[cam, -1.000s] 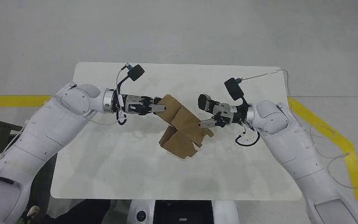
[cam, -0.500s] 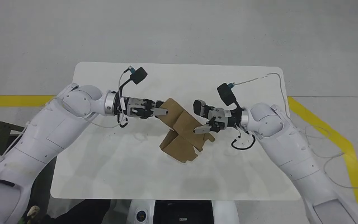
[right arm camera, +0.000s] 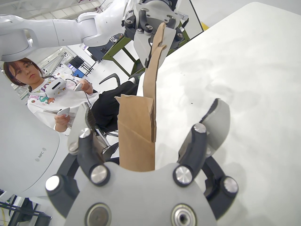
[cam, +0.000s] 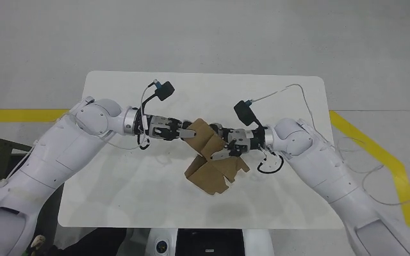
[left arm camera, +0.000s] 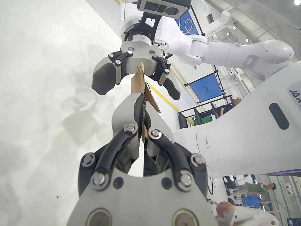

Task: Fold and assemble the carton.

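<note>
White table (cam: 115, 185), grey floor beyond.
Left gripper (left arm camera: 142, 109): fingers pinched together on flap edge of carton (cam: 214, 163), at carton's end toward left arm.
Right gripper (right arm camera: 152, 111): fingers spread apart, straddling carton's opposite edge; cardboard panel stands between them, neither finger seen touching it.
Carton: brown cardboard, partly folded, upper flaps raised between both grippers, lower panels spread toward robot. Table's middle lies under carton; contact of lower panels with table unclear.
</note>
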Controlling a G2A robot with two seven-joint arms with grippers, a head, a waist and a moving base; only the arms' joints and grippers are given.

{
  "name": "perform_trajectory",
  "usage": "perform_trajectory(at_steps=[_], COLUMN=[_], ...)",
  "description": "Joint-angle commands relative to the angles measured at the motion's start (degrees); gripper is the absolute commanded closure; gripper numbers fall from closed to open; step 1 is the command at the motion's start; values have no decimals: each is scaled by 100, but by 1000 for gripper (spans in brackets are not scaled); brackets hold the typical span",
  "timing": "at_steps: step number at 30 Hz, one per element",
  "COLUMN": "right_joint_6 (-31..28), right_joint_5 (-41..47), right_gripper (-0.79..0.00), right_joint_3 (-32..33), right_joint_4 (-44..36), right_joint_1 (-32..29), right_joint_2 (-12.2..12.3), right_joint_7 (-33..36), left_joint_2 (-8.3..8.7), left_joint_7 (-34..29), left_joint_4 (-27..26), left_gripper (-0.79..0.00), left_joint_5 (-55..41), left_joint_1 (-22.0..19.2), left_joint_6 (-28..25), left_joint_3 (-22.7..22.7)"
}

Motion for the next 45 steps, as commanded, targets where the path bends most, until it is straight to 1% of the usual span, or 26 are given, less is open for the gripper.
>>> perform_trajectory(at_steps=[1, 3, 9, 11, 13, 14, 15, 16, 17, 23, 26, 29, 33, 37, 41, 45], right_joint_6=[0, 0, 0, 0, 0, 0, 0, 0, 0, 0, 0, 0, 188, 525, 809, 944], right_joint_5=[73, 166, 465, 547, 623, 651, 688, 723, 750, 909, 963, 739, 145, -674, -1273, -1658], right_gripper=[-320, -305, -194, -148, -71, -37, 0, 0, 0, 0, 0, 0, 0, 0, 0, 0], right_joint_3=[-127, -274, -623, -721, -804, -844, -880, -913, -941, -1016, -900, -725, -416, -105, 139, 298], right_joint_4=[8, 37, 153, 171, 191, 195, 200, 205, 211, 249, 336, 478, 514, 330, 127, -2], right_joint_1=[43, 94, 262, 318, 371, 397, 418, 437, 457, 530, 515, 447, 317, 92, -142, -298], right_joint_2=[12, 28, 73, 88, 104, 112, 119, 125, 132, 159, 158, 155, 136, 111, 72, 28], right_joint_7=[0, 0, 0, 0, 0, 0, 0, 0, 0, 0, -64, -361, -1184, -2185, -3099, -3683], left_joint_2=[-1, 1, 16, 25, 36, 41, 48, 55, 59, 53, 45, 46, 73, 107, 132, 150], left_joint_7=[-36, -69, -96, -90, -81, -74, -54, -19, 10, 265, 741, 1380, 2023, 2463, 2670, 2732], left_joint_4=[-10, -26, -51, -53, -50, -48, -38, 3, 35, 206, 222, 137, -103, -342, -599, -731], left_gripper=[0, 0, 0, 0, 0, -65, -311, -582, -785, -785, -785, -785, -785, -785, -785, -785], left_joint_5=[-13, -13, 1, 27, 51, 66, 103, 194, 271, 408, 618, 931, 1387, 1755, 2004, 2239], left_joint_1=[1, -4, -24, -37, -51, -60, -76, -101, -111, -159, -127, -2, 280, 656, 1018, 1298], left_joint_6=[37, 70, 96, 91, 82, 74, 55, 20, -9, -227, -351, -420, -482, -416, -341, -282], left_joint_3=[8, 15, 19, 10, -1, -8, -23, -52, -71, -304, -500, -714, -967, -1142, -1242, -1321])
